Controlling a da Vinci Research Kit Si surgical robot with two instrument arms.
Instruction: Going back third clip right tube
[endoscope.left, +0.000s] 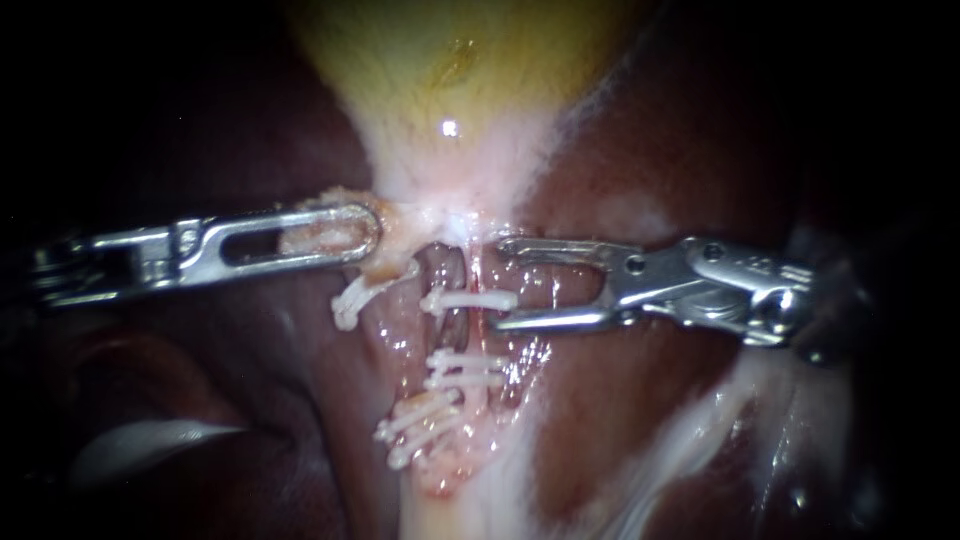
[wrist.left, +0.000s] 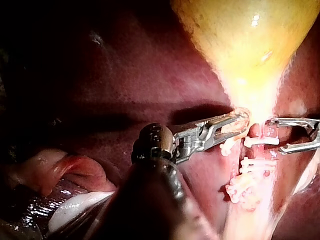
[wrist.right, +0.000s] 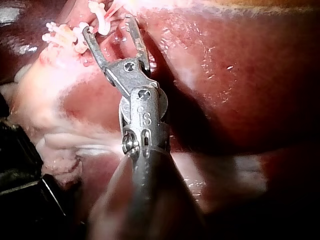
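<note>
The left instrument (wrist.left: 238, 123) reaches across dark liver (wrist.left: 125, 75), its jaws clamped on pale tissue (wrist.left: 243, 114) at the narrow end of the yellow gallbladder (wrist.left: 250, 45). Facing it, the right instrument (wrist.left: 276, 135) has its jaws apart, tips beside a white clip (wrist.left: 260, 142). More clips (wrist.left: 247, 182) cluster nearby.

Left instrument (endoscope.left: 365, 232): bare polished metal, smooth, bright glints along the slotted jaw. Its shaft end in the left wrist view is dark and duller, semi-matt. Right instrument (endoscope.left: 500, 283): same polished metal, near mirror-like, smooth, w/ small round pins. Clips (endoscope.left: 470, 299): white plastic, smooth, slight sheen. Gallbladder (endoscope.left: 450, 70): yellow-green, smooth skin, wet gloss w/ a sharp highlight. Liver (endoscope.left: 640, 400): dark red, smooth, v. wet and shiny, esp. in the right wrist view. Pale tissue (endoscope.left: 480, 170) under the gallbladder: pink-white, fibrous, fuzzy at the edges, rougher than the rest, also wet.
</note>
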